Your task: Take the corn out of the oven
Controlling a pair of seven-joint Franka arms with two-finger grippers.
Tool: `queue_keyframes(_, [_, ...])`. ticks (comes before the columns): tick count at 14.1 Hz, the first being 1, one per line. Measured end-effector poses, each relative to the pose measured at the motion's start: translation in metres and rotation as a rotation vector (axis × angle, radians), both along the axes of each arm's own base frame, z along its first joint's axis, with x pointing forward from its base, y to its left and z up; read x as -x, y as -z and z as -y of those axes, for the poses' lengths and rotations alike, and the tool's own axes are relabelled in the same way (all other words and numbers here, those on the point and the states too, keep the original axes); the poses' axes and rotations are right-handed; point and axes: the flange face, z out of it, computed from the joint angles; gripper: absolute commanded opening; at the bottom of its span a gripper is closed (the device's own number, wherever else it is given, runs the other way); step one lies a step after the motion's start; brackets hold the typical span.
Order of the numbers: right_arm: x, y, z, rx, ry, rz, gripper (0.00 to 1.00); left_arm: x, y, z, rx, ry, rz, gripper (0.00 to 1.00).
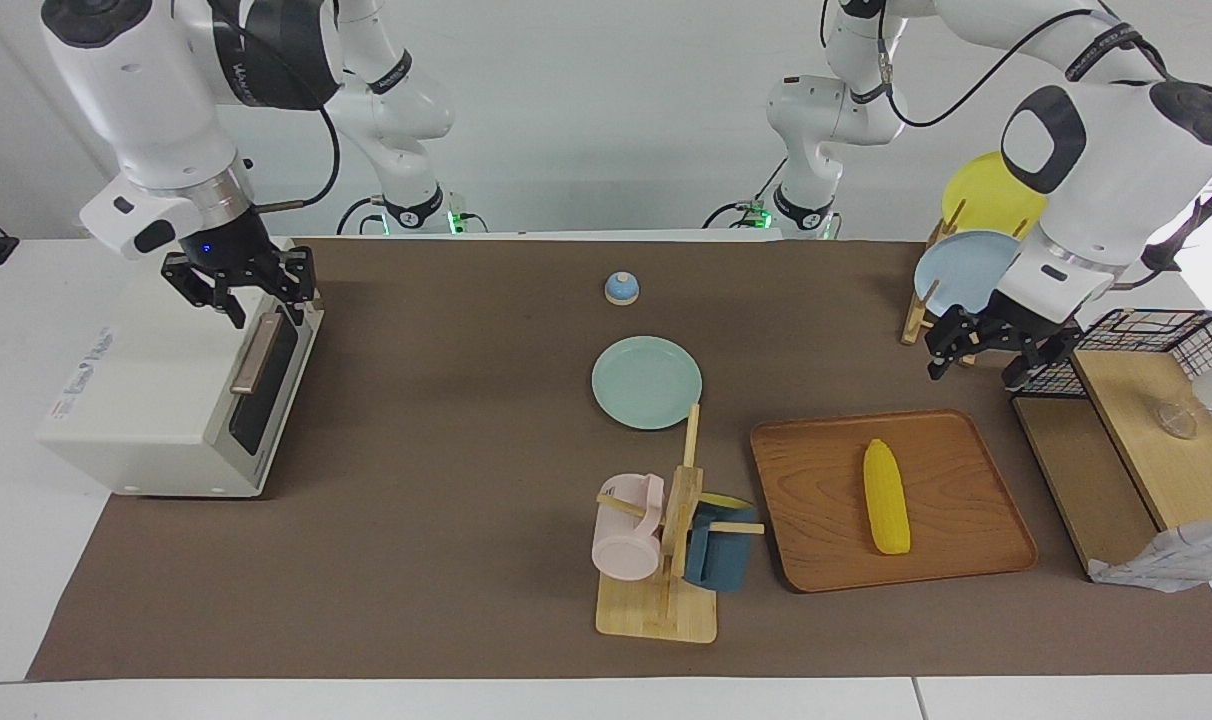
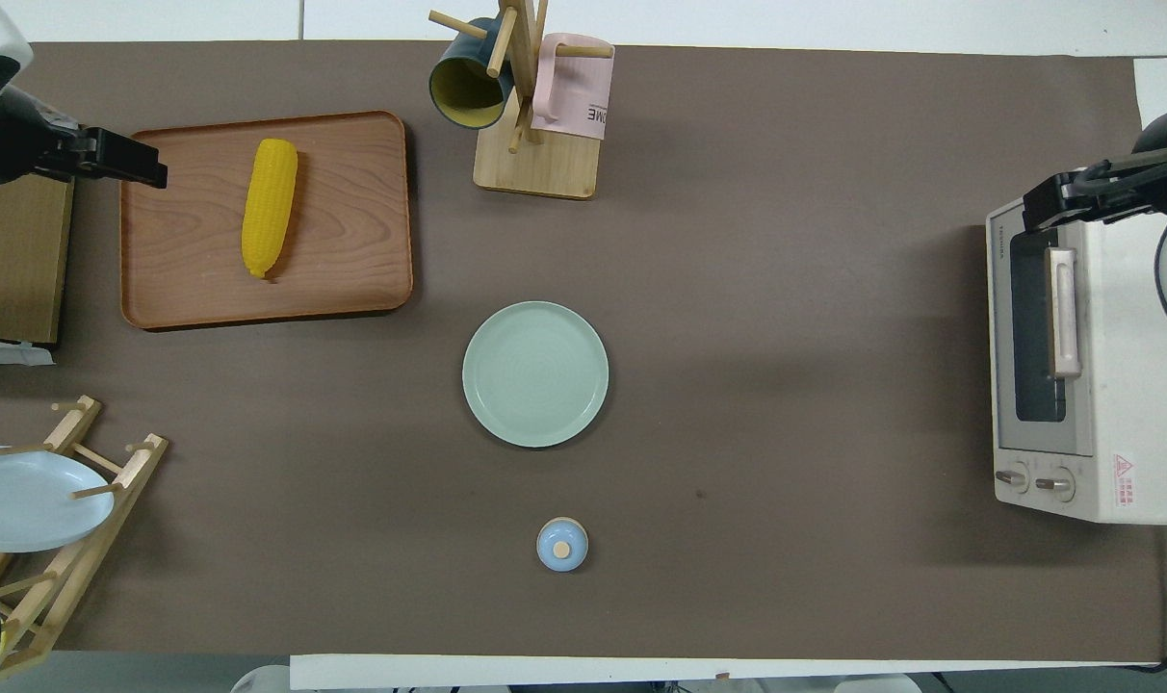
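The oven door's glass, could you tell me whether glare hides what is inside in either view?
In the overhead view the oven door's glass reads dark and glare-free, yet nothing inside can be made out; in the facing view the glass is seen edge-on and dark, with the right gripper above the handle.

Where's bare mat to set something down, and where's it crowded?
Open brown mat between the oven and green plate, and between that plate and the wooden tray. Crowded at the left arm's end: tray with the corn, plate rack, wire basket.
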Motion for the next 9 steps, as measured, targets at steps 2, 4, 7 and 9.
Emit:
queue_keyframes(2, [0.000,-0.003,-0.001,-0.016,0.003,0.007,1.00,0.020,-0.033,0.002,-0.004,0.011,-0.029,1.00])
queue_keyframes(4, [-0.001,-0.003,-0.002,-0.019,0.009,0.007,1.00,0.037,-0.060,0.001,-0.009,0.019,-0.068,1.00])
queue_keyframes(7, [-0.001,-0.003,-0.002,-0.025,0.035,0.006,1.00,0.056,-0.084,-0.006,-0.023,0.022,-0.091,1.00])
queue_keyframes(9, [-0.001,-0.002,-0.002,-0.026,0.039,0.006,1.00,0.067,-0.100,-0.013,-0.027,0.016,-0.076,1.00])
